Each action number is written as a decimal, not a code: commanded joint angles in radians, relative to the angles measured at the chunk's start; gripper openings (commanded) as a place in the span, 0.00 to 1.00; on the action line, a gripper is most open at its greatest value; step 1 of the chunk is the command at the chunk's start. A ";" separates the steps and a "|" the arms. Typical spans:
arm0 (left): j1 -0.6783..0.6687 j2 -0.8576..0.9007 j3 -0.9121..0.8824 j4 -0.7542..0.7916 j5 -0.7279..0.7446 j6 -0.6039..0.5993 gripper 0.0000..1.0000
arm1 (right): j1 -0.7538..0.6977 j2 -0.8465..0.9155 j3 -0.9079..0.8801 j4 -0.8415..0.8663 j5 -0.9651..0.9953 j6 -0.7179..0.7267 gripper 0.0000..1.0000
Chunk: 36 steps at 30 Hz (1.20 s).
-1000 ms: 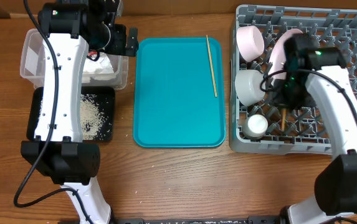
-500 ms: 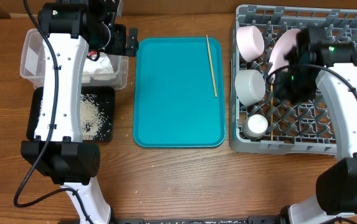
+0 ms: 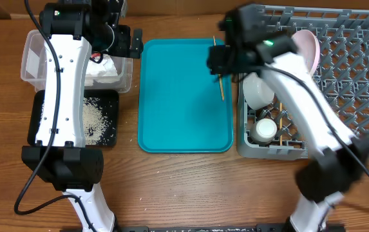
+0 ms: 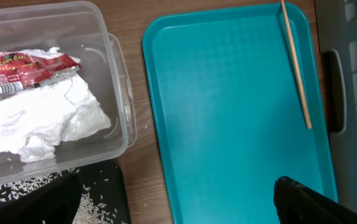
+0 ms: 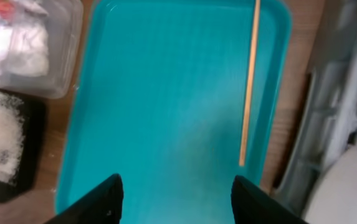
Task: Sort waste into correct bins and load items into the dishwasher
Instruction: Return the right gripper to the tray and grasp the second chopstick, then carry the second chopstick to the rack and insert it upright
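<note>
Both arms (image 3: pixel 62 84) have white shells, black joints and cables (image 3: pixel 33 174); the left hand (image 4: pixel 181 205) and right hand (image 5: pixel 181 200) are black.

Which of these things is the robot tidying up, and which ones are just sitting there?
Part of the job: chopstick, napkin, wrapper, rice, clear tub, black tray, dish rack, plate, bowl, cup.

Just lying about: teal tray, table.
</note>
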 commanded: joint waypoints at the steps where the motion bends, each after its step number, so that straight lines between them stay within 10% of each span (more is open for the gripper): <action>1: 0.005 -0.011 0.006 0.004 -0.005 -0.009 1.00 | -0.004 0.158 0.188 -0.063 0.097 0.013 0.56; 6: 0.005 -0.011 0.006 0.003 -0.005 -0.009 1.00 | -0.022 0.370 0.423 -0.159 0.137 -0.024 0.53; 29: 0.005 -0.011 0.006 0.003 -0.006 -0.009 1.00 | -0.039 0.612 0.421 -0.167 0.143 -0.063 0.38; 36: 0.005 -0.011 0.006 0.003 -0.006 -0.009 1.00 | -0.039 0.612 0.422 -0.178 0.108 -0.058 0.09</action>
